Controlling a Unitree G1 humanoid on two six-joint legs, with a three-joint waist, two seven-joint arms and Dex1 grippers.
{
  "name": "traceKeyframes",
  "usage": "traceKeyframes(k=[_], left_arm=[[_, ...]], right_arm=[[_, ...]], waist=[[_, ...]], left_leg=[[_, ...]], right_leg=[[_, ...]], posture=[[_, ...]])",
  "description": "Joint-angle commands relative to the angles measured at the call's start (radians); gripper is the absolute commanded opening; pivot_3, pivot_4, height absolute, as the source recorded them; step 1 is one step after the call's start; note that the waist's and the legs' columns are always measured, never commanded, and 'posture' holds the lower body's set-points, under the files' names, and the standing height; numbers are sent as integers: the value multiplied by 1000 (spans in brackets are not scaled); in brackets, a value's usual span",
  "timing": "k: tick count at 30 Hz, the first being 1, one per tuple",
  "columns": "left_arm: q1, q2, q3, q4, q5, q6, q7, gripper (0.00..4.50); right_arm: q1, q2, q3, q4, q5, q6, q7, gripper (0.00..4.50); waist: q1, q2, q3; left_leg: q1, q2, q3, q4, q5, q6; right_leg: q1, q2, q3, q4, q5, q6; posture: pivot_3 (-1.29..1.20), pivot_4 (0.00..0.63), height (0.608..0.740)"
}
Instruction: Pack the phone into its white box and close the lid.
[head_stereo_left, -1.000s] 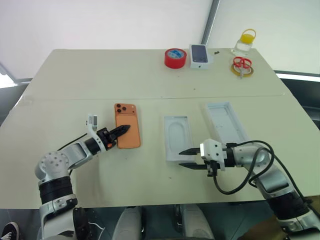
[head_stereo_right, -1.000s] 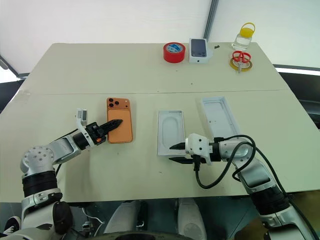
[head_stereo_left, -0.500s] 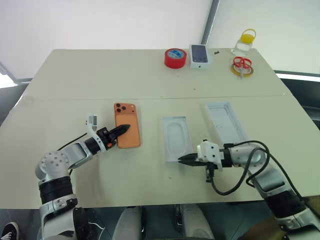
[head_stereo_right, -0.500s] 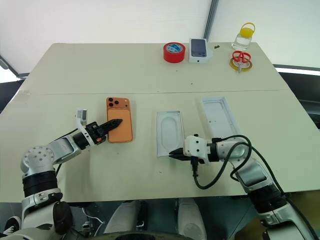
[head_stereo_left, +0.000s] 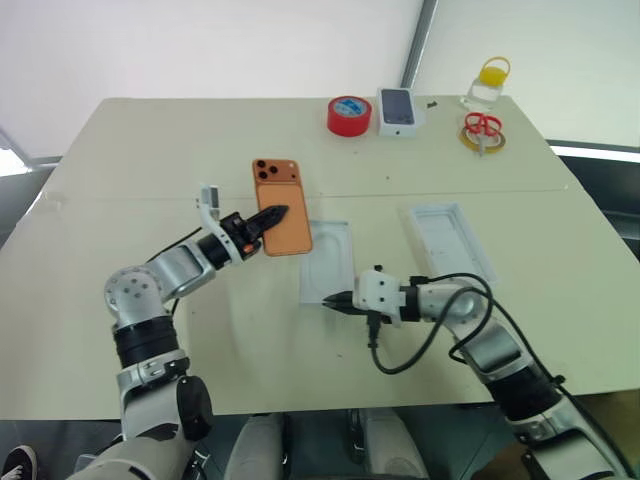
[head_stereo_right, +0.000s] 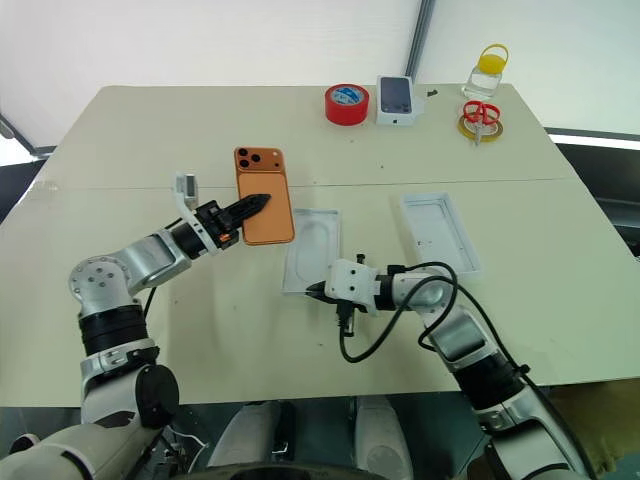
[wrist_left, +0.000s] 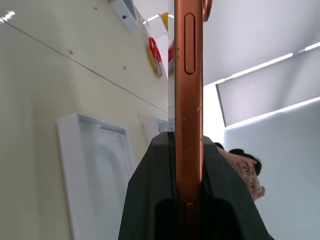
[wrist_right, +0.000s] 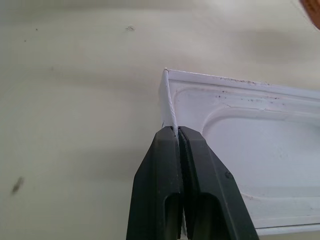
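The orange phone (head_stereo_left: 290, 235) hangs above the table with its lens cluster at the far end. My left gripper (head_stereo_left: 280, 212) is shut on its near left edge, and the left wrist view shows the phone (wrist_left: 189, 75) edge-on between the black fingers. Just right of it lies the white box (head_stereo_left: 330, 255), a shallow tray with an oval outline inside. My right gripper (head_stereo_left: 328, 299) is shut on the thin wall at its near corner (wrist_right: 167, 97). The larger white lid (head_stereo_left: 447, 240) lies open side up further right.
Along the far edge stand a red tape roll (head_stereo_left: 347, 115), a small white box printed with a dark phone (head_stereo_left: 398, 108), red-handled scissors on a yellow ring (head_stereo_left: 483, 130) and a clear bottle with a yellow cap (head_stereo_left: 488, 85). A person's hand (wrist_left: 245, 172) shows beyond the table.
My left gripper lifted the phone off the table and carried it away and to the right. My right gripper shut on the white box's near corner and dragged it left, toward the phone.
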Motion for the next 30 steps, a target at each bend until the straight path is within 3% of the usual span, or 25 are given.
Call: traceKeyframes(k=[1, 6, 10, 15, 21, 22, 25, 29, 30], left_arm=[[11, -11, -32, -19, -25, -4, -13, 0], [34, -21, -65, -23, -32, 3, -26, 0], [38, -16, -90, -4, -32, 15, -45, 0], [49, 1, -135, 15, 3, 20, -74, 0], [56, 12, -153, 32, 7, 22, -92, 0], [57, 13, -156, 32, 8, 21, -94, 982], [47, 10, -144, 42, -9, 46, -79, 2254], [41, 18, -146, 43, 5, 63, -61, 4302], [38, 21, -146, 43, 2, 72, -62, 4452]], right_arm=[[-14, -2, -18, -35, 29, 19, 5, 919], [9, -45, -69, -115, 100, 75, 32, 3361], [46, -142, -178, -182, 195, 130, 75, 3361], [54, -217, -245, -91, 167, 77, 59, 3361], [42, -209, -243, -47, 151, 43, 31, 3361], [42, -207, -239, -46, 148, 40, 28, 3414], [46, -207, -231, -41, 138, 24, 23, 3414], [39, -203, -227, -30, 135, 16, 20, 3414], [35, -201, -226, -25, 133, 15, 19, 3414]], waist=[[1, 0, 0], [3, 0, 0], [6, 0, 0], [3, -1, 0], [1, 0, 0], [2, 0, 0], [2, 0, 0], [5, -1, 0], [5, 0, 0]], left_leg=[[0, 0, 0, 0, 0, 0], [0, 0, 0, 0, 0, 0], [0, 0, 0, 0, 0, 0], [0, 0, 0, 0, 0, 0], [0, 2, 0, 0, 0, 1], [0, 2, 0, 0, 0, 1], [0, 1, 0, 0, 0, 1], [0, 1, 0, 0, 0, 0], [0, 1, 0, 0, 0, 0]], right_leg=[[0, 0, 0, 0, 0, 0], [0, 0, 0, 0, 0, 0], [0, 0, 0, 0, 0, 0], [1, 1, 0, -1, -1, -2], [0, 2, 1, 0, -1, -2], [0, 2, 0, -1, -1, -2], [0, 2, 1, -1, -1, -1], [1, 2, 1, -1, -1, -1], [1, 2, 1, -1, -1, -1]], posture=[[0, 150, 739], [0, 150, 739], [0, 150, 739], [0, 150, 739], [0, 150, 739], [0, 150, 739], [0, 150, 739], [0, 150, 739], [0, 150, 739]])
